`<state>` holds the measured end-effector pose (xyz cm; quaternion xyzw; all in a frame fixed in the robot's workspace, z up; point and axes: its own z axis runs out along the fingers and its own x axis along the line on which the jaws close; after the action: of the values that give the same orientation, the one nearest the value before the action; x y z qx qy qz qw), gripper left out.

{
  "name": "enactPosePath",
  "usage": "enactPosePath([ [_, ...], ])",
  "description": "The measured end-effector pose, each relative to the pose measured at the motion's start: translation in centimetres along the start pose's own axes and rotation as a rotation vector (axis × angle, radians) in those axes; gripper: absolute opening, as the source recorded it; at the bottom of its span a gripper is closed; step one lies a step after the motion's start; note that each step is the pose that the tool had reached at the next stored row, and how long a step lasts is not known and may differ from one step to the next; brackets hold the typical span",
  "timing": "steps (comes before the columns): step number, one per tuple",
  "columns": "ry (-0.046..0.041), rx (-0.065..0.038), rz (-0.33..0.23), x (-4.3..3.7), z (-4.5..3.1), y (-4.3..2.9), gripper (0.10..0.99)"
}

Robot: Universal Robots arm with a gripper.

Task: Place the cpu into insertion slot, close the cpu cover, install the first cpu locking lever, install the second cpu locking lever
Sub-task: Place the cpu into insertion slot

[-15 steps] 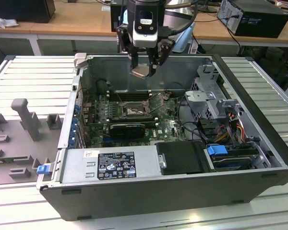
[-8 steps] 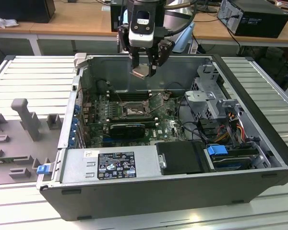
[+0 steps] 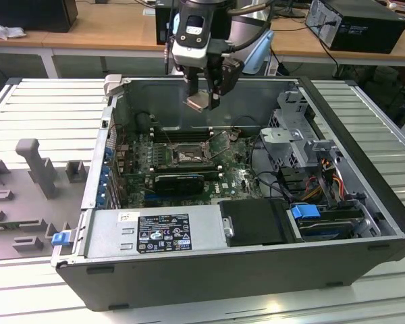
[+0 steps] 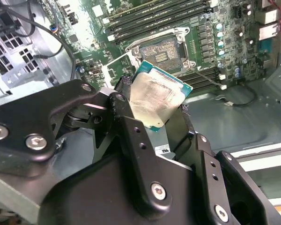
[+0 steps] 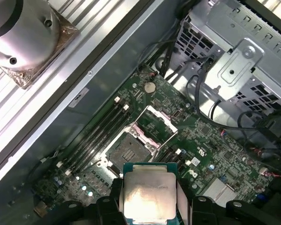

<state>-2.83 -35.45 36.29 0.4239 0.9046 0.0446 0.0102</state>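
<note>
Cpu w/ dull smeared metal face, insertion slot w/ shiny rim.

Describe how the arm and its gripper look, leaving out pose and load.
The arm is silver-grey metal with a pale blue joint cap. The gripper has a white-and-black body and black, angular linked fingers fastened with silver screws. A black cable curves past the wrist.

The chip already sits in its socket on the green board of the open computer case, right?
No. The gripper holds the cpu above the green board of the open computer case; the first wrist view shows the insertion slot bare.
</note>
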Motion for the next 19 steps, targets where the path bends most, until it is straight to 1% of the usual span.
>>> enactPosePath([
  [11,-0.0101,-0.002,0.112,0.00,0.11,-0.01,0.537],
  [14,-0.0147,-0.003,0.164,0.00,0.16,-0.01,0.537],
  [19,-0.0200,-0.004,0.223,0.00,0.23,-0.02,0.537],
])
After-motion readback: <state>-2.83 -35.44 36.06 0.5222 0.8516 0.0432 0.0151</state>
